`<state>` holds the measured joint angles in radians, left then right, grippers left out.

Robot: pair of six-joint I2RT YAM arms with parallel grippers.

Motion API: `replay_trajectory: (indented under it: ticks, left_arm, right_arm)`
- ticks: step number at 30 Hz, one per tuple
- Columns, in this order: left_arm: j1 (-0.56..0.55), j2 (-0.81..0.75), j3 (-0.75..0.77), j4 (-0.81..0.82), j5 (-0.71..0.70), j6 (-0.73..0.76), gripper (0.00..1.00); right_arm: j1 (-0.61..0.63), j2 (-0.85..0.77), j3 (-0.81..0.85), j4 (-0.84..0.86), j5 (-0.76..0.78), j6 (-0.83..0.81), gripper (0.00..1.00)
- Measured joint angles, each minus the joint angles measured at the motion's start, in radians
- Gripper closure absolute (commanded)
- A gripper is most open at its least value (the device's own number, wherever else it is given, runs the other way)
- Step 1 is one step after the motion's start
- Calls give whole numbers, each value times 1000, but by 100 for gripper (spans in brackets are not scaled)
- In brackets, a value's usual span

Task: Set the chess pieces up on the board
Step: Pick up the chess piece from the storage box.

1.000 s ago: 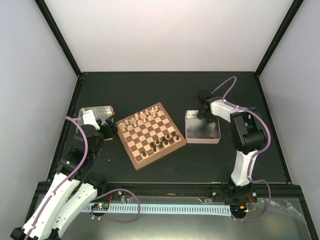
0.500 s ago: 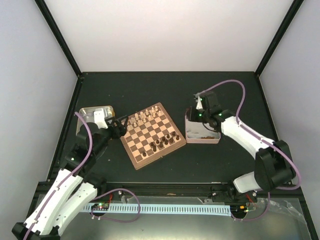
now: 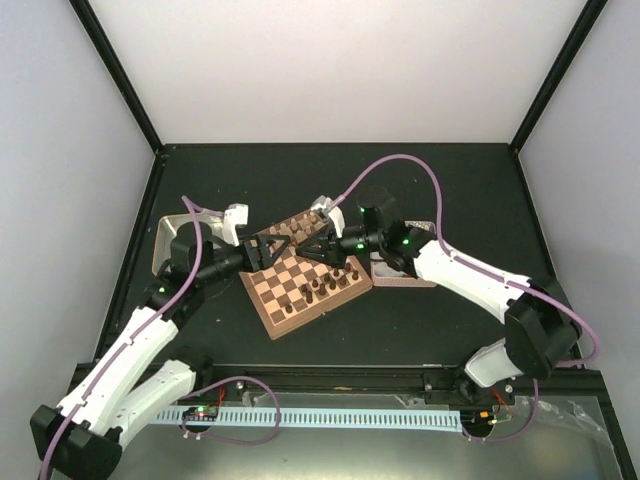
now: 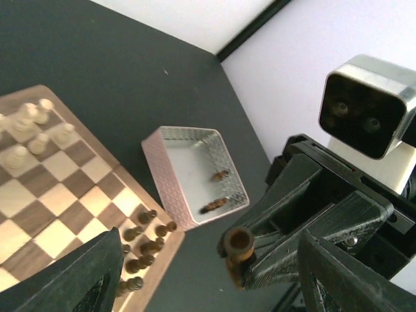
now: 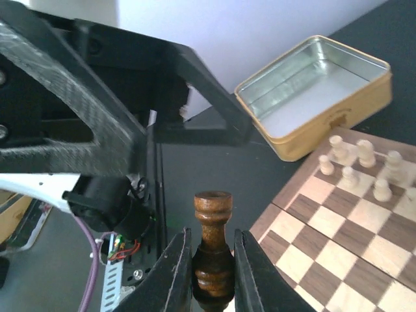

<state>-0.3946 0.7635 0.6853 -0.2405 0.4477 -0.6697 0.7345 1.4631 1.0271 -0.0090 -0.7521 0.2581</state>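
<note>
Above the board (image 3: 287,290): dark piece (image 5: 213,218) aloft.
It is clamped by the right pincer (image 5: 213,257); the left pincer (image 3: 267,247) is spread wide.

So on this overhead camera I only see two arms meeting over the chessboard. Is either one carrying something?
Observer: Yes. The right wrist view shows the right pincer shut on a dark brown piece, held upright.
Operator: And the other arm?
Observer: Its wrist view shows the left pincer open wide, gripping nothing.
Operator: Any pieces waiting off the board?
Observer: Two dark pieces lie inside the pinkish tin.
</note>
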Motion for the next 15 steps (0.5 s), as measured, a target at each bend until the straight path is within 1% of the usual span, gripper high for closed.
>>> replay_trajectory:
  ticks: [1,7,9,12,15]
  left_arm:
    - [1,11,0,11,25,-17,31]
    - [7,64,0,53,141,-80,59]
    - [8,69,0,57,158,-90,67]
    - [9,70,0,64,177,-98,83]
    - [14,71,-1,67,185,-106,94]
  right_arm:
    - [8,13,16,1,-19,-14,87]
    - [31,47,68,-1,-66,-51,86]
    - [34,53,75,0,-73,-52,86]
    - [37,63,82,0,-77,-55,86]
    - [39,70,87,-1,-79,-54,86]
